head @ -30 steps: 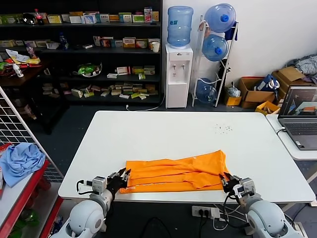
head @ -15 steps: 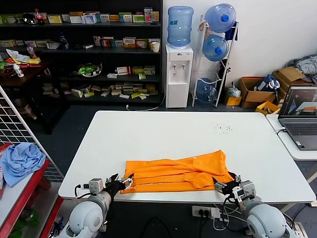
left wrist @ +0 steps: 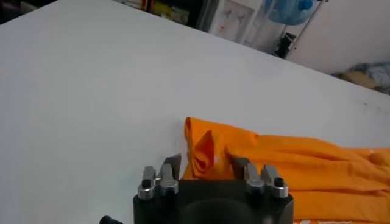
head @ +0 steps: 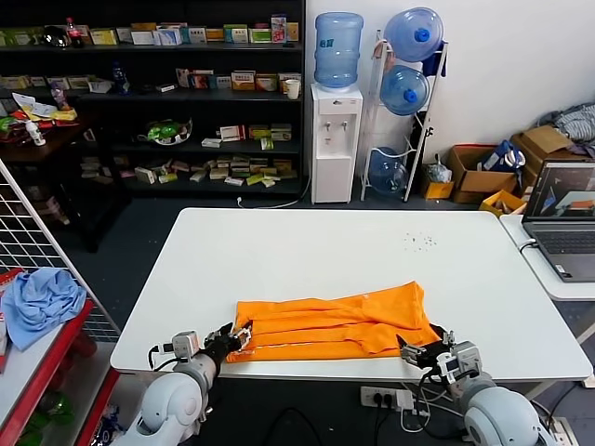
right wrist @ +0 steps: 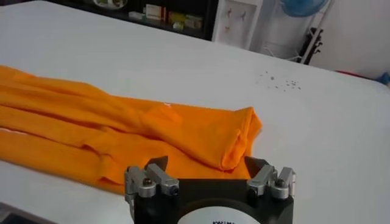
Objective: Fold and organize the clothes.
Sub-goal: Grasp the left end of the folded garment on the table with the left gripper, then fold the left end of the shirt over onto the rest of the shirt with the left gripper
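The clothes are one bright orange T-shirt [head: 335, 325], folded into a long band that lies flat along the near part of the white table [head: 316, 246]. My left gripper [head: 237, 336] is at the band's left end. In the left wrist view the shirt [left wrist: 292, 164] has its puckered corner between the spread fingers of that gripper [left wrist: 206, 164], which do not press on it. My right gripper [head: 414, 351] sits low at the band's right end. Its own view shows that gripper [right wrist: 207, 165] wide open, with the shirt [right wrist: 122, 122] just ahead of the fingertips.
The table's near edge runs just behind both grippers, with a power strip [head: 386, 398] below it. A laptop [head: 562, 218] sits on a side table at the right. A light blue cloth [head: 37, 302] lies on the red rack at the left. Shelves and water bottles stand behind.
Both grippers have let go of the shirt's ends, and both are still close to them. The left one has since come down to the shirt's corner. The shirt lies still.
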Motion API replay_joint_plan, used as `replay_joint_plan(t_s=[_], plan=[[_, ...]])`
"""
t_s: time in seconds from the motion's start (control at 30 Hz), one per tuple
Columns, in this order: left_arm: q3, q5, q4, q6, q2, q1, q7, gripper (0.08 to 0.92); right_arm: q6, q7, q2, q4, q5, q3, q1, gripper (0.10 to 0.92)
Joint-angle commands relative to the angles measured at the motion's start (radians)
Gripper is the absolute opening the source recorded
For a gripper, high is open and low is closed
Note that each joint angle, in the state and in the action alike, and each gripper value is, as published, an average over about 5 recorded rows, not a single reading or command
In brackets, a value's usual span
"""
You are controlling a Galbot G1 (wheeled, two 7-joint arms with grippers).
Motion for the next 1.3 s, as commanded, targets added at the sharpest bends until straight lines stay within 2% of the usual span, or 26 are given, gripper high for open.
replay_joint_plan(t_s=[0.03, 0.43, 0.53, 0.73, 0.97, 1.1, 1.2, 1.3], plan=[[0.004, -0.009, 0.021, 0.015, -0.016, 0.001, 0.007, 0.507, -0.002, 0.002, 0.001, 0.007, 0.002, 0.000, -0.004, 0.823], [0.005, 0.031, -0.002, 0.002, -0.009, -0.008, 0.027, 0.164, -0.005, 0.008, 0.013, 0.011, 0.000, -0.005, 0.001, 0.823], [-0.005, 0.029, 0.009, 0.001, 0.014, -0.029, 0.028, 0.112, 0.002, 0.008, 0.019, 0.009, -0.006, -0.004, 0.003, 0.823], [-0.048, 0.003, 0.071, 0.003, 0.122, -0.096, 0.031, 0.107, 0.030, 0.009, 0.029, 0.011, -0.017, 0.006, 0.002, 0.823], [-0.116, -0.005, 0.222, -0.008, 0.293, -0.206, 0.045, 0.107, 0.050, 0.013, 0.037, 0.015, -0.018, 0.010, 0.003, 0.823], [-0.129, 0.037, 0.295, -0.036, 0.364, -0.265, 0.049, 0.107, 0.059, 0.014, 0.043, 0.015, -0.023, 0.007, 0.006, 0.823], [-0.133, 0.037, 0.281, -0.045, 0.388, -0.270, 0.045, 0.107, 0.068, 0.014, 0.048, 0.010, -0.031, 0.004, 0.011, 0.823], [-0.122, 0.005, 0.190, -0.032, 0.378, -0.242, 0.023, 0.107, 0.085, 0.017, 0.058, 0.001, -0.045, -0.001, 0.019, 0.823]])
